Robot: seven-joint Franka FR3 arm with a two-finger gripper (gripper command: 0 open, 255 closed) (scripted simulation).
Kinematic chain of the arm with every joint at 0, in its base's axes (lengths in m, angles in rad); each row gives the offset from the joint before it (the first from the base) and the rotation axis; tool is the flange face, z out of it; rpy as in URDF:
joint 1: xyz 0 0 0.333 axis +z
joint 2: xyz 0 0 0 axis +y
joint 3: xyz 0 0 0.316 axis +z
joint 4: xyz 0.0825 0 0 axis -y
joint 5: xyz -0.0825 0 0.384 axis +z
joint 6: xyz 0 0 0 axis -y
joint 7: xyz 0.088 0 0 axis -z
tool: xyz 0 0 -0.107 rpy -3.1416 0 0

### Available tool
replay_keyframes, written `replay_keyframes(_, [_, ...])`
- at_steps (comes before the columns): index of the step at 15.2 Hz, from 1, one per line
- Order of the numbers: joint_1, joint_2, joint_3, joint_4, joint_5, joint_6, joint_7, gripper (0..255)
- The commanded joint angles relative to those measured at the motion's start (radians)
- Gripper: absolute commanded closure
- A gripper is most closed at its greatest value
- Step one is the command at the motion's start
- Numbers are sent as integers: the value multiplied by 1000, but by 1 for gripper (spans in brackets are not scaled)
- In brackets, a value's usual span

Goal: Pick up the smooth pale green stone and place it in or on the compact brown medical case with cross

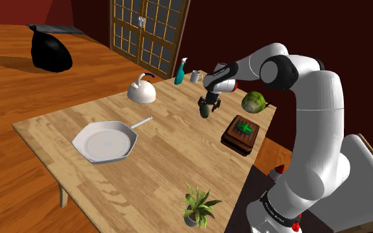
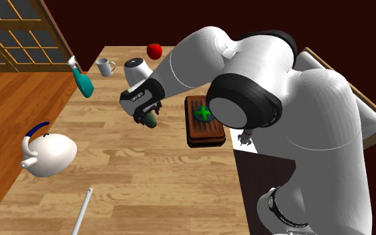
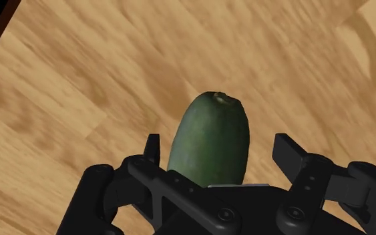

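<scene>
My black gripper hangs above the wooden table, open over a smooth, dark green oval stone. In the wrist view the stone stands on end between the fingers, resting on the tabletop. The brown case with a green cross on its lid lies near the table edge, to the shoulder view's right of the gripper. In the second exterior view the stone rests on the table under the gripper, a short way to the left of the case.
A white kettle, a teal spray bottle and a mug stand behind the gripper. A white pan lies mid-table. A green round object sits beyond the case, and a potted plant at the front edge.
</scene>
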Motion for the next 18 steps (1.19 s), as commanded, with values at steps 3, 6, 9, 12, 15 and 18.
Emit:
replay_keyframes(3, [-6,33,7,-3,9,37,-4,0])
replay_keyframes(6, [-9,49,10,1,12,50,-6,0])
replay_keyframes(9, [-9,49,10,1,12,50,-6,0])
replay_keyframes(12, [-9,49,10,1,12,49,-6,0])
replay_keyframes(15, [-9,49,10,1,12,49,-6,255])
replay_keyframes(18, [-9,49,10,1,12,49,-6,255])
